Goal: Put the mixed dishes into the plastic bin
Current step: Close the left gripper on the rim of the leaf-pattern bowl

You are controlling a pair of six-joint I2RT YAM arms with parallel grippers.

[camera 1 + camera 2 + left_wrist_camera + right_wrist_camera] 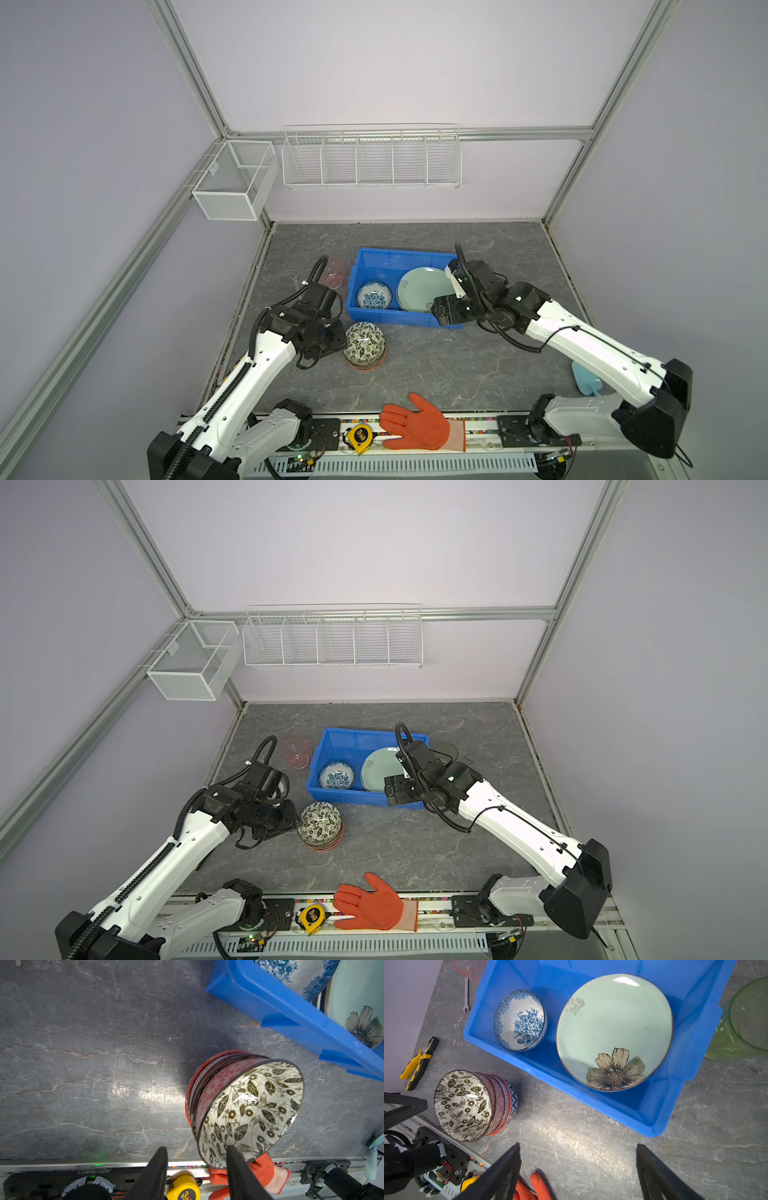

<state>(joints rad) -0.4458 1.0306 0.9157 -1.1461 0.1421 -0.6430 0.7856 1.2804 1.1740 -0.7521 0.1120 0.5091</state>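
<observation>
A stack of patterned bowls with the leaf bowl (pixel 365 341) (pixel 320 821) (pixel 253 1109) (pixel 463 1105) on top stands on the table before the blue plastic bin (pixel 365 257) (pixel 332 734) (pixel 270 1005) (pixel 529 1068). My left gripper (pixel 338 340) (pixel 293 818) (pixel 196 1157) is at the stack's left, jaws apart just short of the leaf bowl's rim, both fingers still outside the bowl. The bin holds a mint plate (pixel 424 286) (pixel 612 1022) and a blue bowl (pixel 374 296) (pixel 520 1020). My right gripper (pixel 440 318) (pixel 395 791) (pixel 578 1157) hangs open and empty over the bin's near right corner.
A pink cup (pixel 333 272) stands left of the bin and a green cup (pixel 446 750) (pixel 749 1016) right of it. Orange glove (pixel 415 424) and tape measure (pixel 359 436) lie at the front rail. Pliers (pixel 419 1061) and a wrench (pixel 466 995) lie at the left.
</observation>
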